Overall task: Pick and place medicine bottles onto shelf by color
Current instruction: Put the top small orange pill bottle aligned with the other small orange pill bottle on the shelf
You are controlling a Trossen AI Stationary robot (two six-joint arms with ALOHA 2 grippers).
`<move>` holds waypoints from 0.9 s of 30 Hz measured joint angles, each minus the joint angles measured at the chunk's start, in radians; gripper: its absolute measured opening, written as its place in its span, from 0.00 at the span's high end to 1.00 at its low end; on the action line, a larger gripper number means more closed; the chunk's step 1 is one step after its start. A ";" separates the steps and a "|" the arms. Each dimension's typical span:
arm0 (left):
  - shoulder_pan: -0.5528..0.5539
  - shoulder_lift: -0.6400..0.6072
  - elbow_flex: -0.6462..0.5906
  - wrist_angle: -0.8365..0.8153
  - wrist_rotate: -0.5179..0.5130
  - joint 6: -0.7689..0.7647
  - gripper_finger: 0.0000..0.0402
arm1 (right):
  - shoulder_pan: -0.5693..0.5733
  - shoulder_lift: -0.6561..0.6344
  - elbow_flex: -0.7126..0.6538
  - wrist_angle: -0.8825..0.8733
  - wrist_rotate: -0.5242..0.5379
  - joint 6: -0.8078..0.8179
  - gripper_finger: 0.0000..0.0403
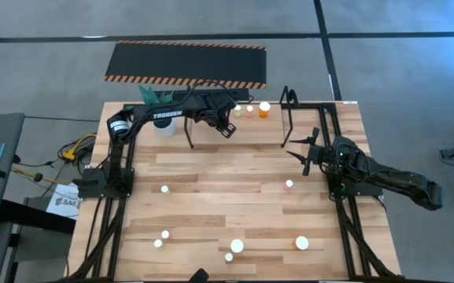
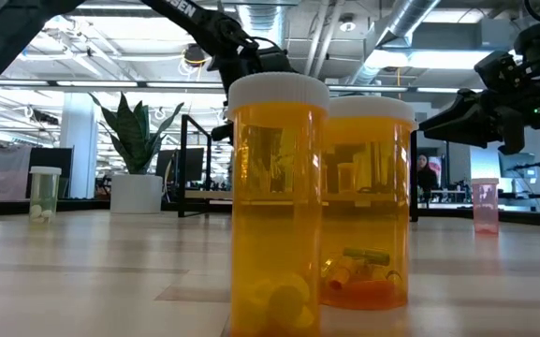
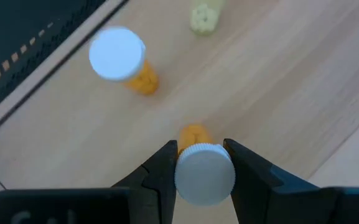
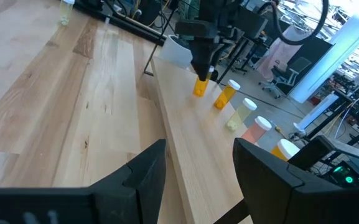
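My left gripper [image 1: 230,127] reaches over the shelf [image 1: 289,118] at the table's far edge and is shut on a small orange medicine bottle [image 3: 195,134] with a white cap. On the shelf board beside it stand an orange bottle [image 3: 122,57] and a pale yellow one [image 3: 204,16]. The right wrist view shows the row running on: orange [image 4: 226,94], pale [image 4: 241,113], pink [image 4: 257,128], orange [image 4: 282,149]. My right gripper [image 1: 305,154] waits open at the table's right, with nothing between its fingers [image 4: 198,168]. My left gripper pinches the bottle's white cap [image 3: 204,175] between its two fingers, one on each side. The fingers come steeply from above. The bottle hangs upright below them, its orange body [image 4: 200,86] just over the shelf board; whether its bottom touches the board I cannot tell.
Several more bottles stand scattered on the table, among them two large orange ones [image 2: 279,206] near the front edge and a pink one [image 1: 289,185]. A white plant pot [image 1: 162,126] stands by the shelf's left end. A black hazard-striped mat [image 1: 186,63] lies on the floor beyond.
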 joint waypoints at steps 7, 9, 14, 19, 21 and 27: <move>0.010 0.000 0.000 0.013 0.009 0.009 0.74 | 0.000 0.000 0.000 0.000 0.000 0.000 0.49; 0.011 0.000 0.000 0.013 0.009 0.009 0.74 | 0.000 0.000 0.000 0.000 0.000 0.000 0.49; 0.011 0.000 0.000 0.013 0.009 0.009 0.74 | 0.000 0.000 0.000 0.000 0.000 0.000 0.49; 0.016 0.022 -0.002 0.025 0.019 0.012 0.74 | 0.000 0.000 0.000 0.000 0.000 0.000 0.49; 0.017 0.034 0.004 0.039 0.017 0.018 0.74 | 0.000 0.000 0.000 0.001 0.000 0.000 0.49; 0.019 0.035 0.004 0.027 0.027 0.019 0.74 | 0.000 0.000 0.000 -0.001 0.000 0.000 0.49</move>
